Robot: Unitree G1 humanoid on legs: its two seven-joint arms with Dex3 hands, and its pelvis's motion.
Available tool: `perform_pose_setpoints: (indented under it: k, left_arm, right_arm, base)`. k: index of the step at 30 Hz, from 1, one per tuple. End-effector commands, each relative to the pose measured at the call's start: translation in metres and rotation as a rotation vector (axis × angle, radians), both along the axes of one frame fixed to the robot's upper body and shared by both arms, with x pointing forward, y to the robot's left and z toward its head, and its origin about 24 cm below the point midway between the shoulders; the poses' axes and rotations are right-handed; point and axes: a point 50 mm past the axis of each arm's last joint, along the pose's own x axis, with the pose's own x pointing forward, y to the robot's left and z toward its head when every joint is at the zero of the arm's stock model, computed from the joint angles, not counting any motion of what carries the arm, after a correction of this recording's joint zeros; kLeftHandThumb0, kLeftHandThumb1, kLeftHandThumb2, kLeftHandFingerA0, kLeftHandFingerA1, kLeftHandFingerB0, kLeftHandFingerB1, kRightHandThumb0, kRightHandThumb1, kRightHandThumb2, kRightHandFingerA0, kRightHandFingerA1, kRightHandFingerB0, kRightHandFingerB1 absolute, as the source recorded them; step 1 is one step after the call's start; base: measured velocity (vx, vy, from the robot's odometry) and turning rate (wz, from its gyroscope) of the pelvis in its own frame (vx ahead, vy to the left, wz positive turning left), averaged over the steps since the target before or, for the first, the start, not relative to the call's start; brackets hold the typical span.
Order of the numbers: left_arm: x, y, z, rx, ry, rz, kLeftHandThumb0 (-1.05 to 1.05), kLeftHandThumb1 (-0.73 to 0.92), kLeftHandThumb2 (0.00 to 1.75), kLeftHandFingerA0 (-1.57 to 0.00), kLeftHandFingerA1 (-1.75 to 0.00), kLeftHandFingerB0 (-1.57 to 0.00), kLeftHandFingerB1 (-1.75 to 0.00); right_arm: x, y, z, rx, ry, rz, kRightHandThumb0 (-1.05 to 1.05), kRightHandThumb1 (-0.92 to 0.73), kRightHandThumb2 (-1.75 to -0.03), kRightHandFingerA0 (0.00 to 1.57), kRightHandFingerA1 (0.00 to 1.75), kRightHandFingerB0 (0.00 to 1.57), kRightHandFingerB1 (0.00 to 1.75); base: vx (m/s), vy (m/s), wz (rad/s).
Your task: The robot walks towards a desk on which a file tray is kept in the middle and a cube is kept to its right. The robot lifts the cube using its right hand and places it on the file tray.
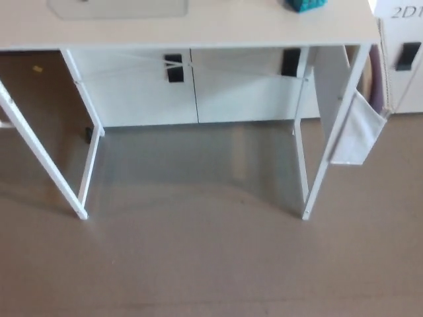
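A white desk (218, 30) fills the top of the head view, seen from a short distance across the floor. On it, at the top edge of the picture, lies the near part of a pale translucent mat (119, 8). To its right a teal cube (305, 4) shows only its lower part, cut off by the frame. Neither of my hands nor any arm is visible.
The desk stands on thin white legs (84, 178) (316, 185), with white cabinets (198, 86) behind. A white cloth pocket (357, 132) hangs off the desk's right side. A white box (403, 46) stands at the far right. Brown floor (211, 264) lies between me and the desk.
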Motion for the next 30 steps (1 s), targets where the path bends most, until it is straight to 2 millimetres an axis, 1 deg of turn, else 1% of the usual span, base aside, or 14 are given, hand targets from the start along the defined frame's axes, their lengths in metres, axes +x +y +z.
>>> perform_pose_setpoints:
  k: [1,2,7,11,12,13,18,19,22,24,27,28,29,30]
  left_arm:
    - [0.0024,0.0069,0.0071,0.004,-0.015,0.044,-0.87,0.80,0.63,-0.09,-0.76,-0.17,-0.66]
    - [0.0024,0.0070,0.0071,0.005,-0.016,0.041,-0.88,0.80,0.63,-0.09,-0.76,-0.18,-0.66]
    - [0.0042,0.0069,0.0083,0.020,0.002,0.015,-0.87,0.80,0.65,-0.13,-0.77,-0.18,-0.66]
    - [0.0031,0.0085,0.0088,0.025,0.006,0.015,-0.89,0.80,0.64,-0.11,-0.76,-0.21,-0.66]
    - [0.0032,0.0087,0.0091,0.016,0.001,0.029,-0.88,0.80,0.64,-0.10,-0.76,-0.18,-0.66]
    - [0.0033,0.0089,0.0094,0.016,0.004,0.022,-0.89,0.81,0.64,-0.12,-0.77,-0.17,-0.66]
    - [0.0036,0.0090,0.0100,0.023,0.008,0.020,-0.89,0.80,0.63,-0.13,-0.77,-0.20,-0.66]
    - [0.0037,0.0090,0.0095,0.033,0.014,0.005,-0.92,0.61,0.94,-0.19,-0.71,-0.20,-0.64]
    - [0.0036,0.0085,0.0090,0.022,-0.004,0.018,-0.87,0.81,0.64,-0.12,-0.76,-0.18,-0.65]
    - [0.0034,0.0088,0.0089,0.024,-0.006,0.026,-0.88,0.78,0.64,-0.10,-0.75,-0.21,-0.66]
    - [0.0054,0.0091,0.0094,0.016,-0.020,0.062,-0.89,0.77,0.63,-0.10,-0.82,-0.21,-0.68]
    - [0.0057,0.0092,0.0099,0.018,-0.016,0.055,-0.91,0.58,0.94,-0.17,-0.72,-0.21,-0.66]
    - [0.0092,0.0095,0.0125,0.040,0.001,0.018,-0.90,0.79,0.64,-0.17,-0.80,-0.22,-0.67]
    - [0.0087,0.0097,0.0122,0.051,0.014,-0.017,-0.85,0.59,1.08,-0.21,-0.70,-0.25,-0.65]
  right_arm:
    - [-0.0055,-0.0007,-0.0024,-0.006,0.018,-0.014,-0.87,-0.44,-0.89,0.00,0.45,0.09,0.56]
    - [-0.0052,-0.0003,-0.0028,0.012,-0.003,-0.048,-0.72,-0.48,-0.55,0.00,0.44,0.15,0.52]
    - [-0.0045,0.0018,-0.0020,-0.034,-0.028,-0.047,-0.75,-0.38,-0.84,0.00,0.51,0.13,0.56]
    - [-0.0043,-0.0016,-0.0007,-0.064,0.073,0.063,-0.91,-0.54,-0.58,0.00,0.56,0.12,0.56]
    - [-0.0043,-0.0040,0.0008,-0.059,0.137,0.119,-0.99,-0.44,-0.85,0.00,0.52,0.05,0.55]
    - [-0.0046,-0.0043,0.0010,-0.043,0.121,0.091,-0.85,-0.49,-0.57,0.00,0.59,0.13,0.53]
    - [-0.0043,0.0024,-0.0021,-0.023,0.000,-0.023,-0.72,-0.51,-0.57,0.00,0.45,0.14,0.52]
    - [-0.0043,0.0025,-0.0024,0.007,-0.024,-0.060,-0.68,-0.47,-0.58,0.00,0.49,0.13,0.53]
    - [-0.0057,0.0003,-0.0015,-0.035,0.045,0.014,-0.86,-0.42,-0.88,0.01,0.50,0.12,0.57]
    - [-0.0088,0.0010,-0.0026,0.020,-0.020,-0.041,-0.76,-0.47,-0.56,0.00,0.40,0.11,0.56]
    - [-0.0061,0.0008,-0.0030,0.004,0.000,-0.057,-0.82,-0.39,-0.86,0.00,0.47,0.13,0.57]
    - [-0.0069,0.0016,-0.0036,0.031,-0.032,-0.087,-0.71,-0.47,-0.56,0.00,0.43,0.15,0.50]
    - [-0.0048,0.0022,-0.0041,0.043,-0.031,-0.103,-0.75,-0.49,-0.55,0.00,0.45,0.13,0.54]
    - [-0.0046,0.0005,-0.0028,0.035,0.004,-0.062,-0.77,-0.51,-0.56,0.00,0.52,0.11,0.54]
  base:
    - [0.26,0.069,-0.23]
    - [0.29,0.081,-0.28]
    - [0.34,0.192,-0.40]
    - [0.32,0.264,-0.26]
    - [0.28,0.178,0.02]
    - [0.21,0.153,-0.02]
    - [0.25,0.066,0.08]
    - [0.22,-0.035,-0.04]
    - [0.30,-0.046,-0.05]
    - [0.29,-0.043,0.39]
    - [0.25,-0.022,-0.04]
    - [0.16,0.025,0.00]
    - [0.15,0.053,-0.08]
    - [0.14,0.101,-0.16]
